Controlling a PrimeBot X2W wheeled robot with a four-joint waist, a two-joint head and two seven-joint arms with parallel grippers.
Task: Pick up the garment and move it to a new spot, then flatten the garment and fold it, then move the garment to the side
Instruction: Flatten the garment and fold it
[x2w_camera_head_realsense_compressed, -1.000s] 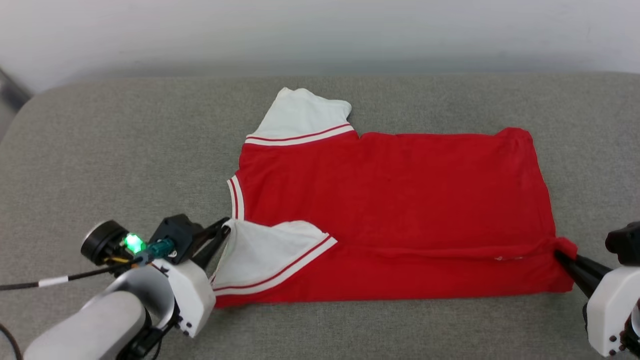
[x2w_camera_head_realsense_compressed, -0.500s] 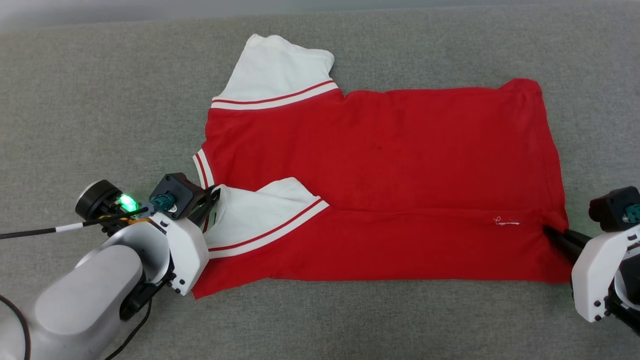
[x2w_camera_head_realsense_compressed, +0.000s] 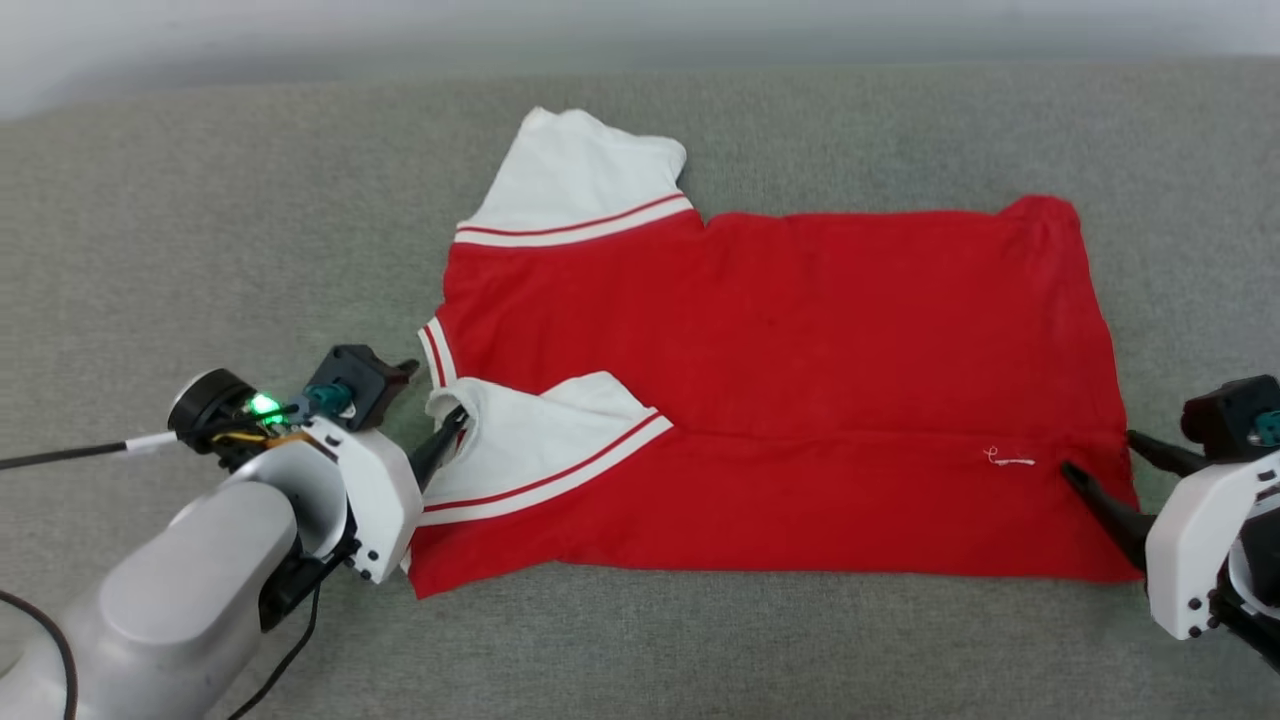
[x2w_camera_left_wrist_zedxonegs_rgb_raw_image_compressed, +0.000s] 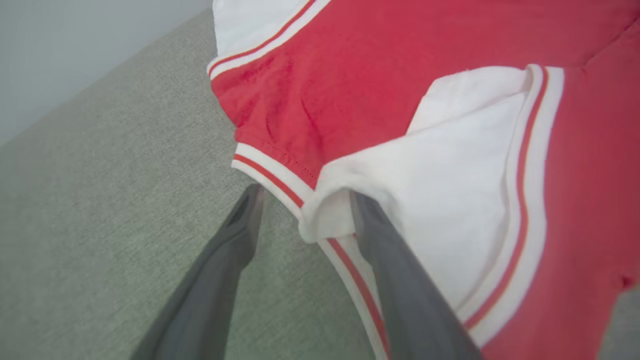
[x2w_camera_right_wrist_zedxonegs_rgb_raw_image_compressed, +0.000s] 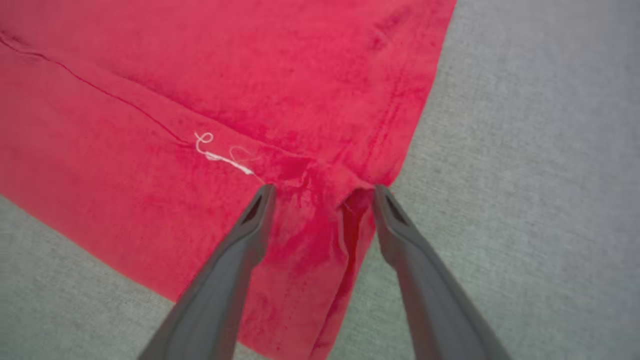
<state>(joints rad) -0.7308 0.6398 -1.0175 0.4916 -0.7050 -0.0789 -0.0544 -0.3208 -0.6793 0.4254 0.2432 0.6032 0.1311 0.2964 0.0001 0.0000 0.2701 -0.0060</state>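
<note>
The garment (x2w_camera_head_realsense_compressed: 780, 330), red with white sleeves, lies flat on the grey padded surface (x2w_camera_head_realsense_compressed: 250, 250), its near strip folded up over the body and its plain red side up. My left gripper (x2w_camera_head_realsense_compressed: 432, 395) stands open at the collar end. In the left wrist view the left gripper (x2w_camera_left_wrist_zedxonegs_rgb_raw_image_compressed: 306, 194) has one finger on the folded white sleeve (x2w_camera_left_wrist_zedxonegs_rgb_raw_image_compressed: 450, 165) and the other over bare padding. My right gripper (x2w_camera_head_realsense_compressed: 1100, 453) is open at the hem end. In the right wrist view the right gripper (x2w_camera_right_wrist_zedxonegs_rgb_raw_image_compressed: 324, 190) straddles a puckered hem corner of the garment (x2w_camera_right_wrist_zedxonegs_rgb_raw_image_compressed: 250, 75).
A pale wall (x2w_camera_head_realsense_compressed: 640, 30) runs behind the surface's far edge. A black cable (x2w_camera_head_realsense_compressed: 70, 455) trails left from my left wrist. A loose white thread (x2w_camera_head_realsense_compressed: 1010, 460) lies on the fold line near the right gripper. Bare padding surrounds the garment on every side.
Both grippers have gone from shut on the garment's folded edge to open, and the cloth lies released. The camera has shifted, so the whole picture sits differently.
</note>
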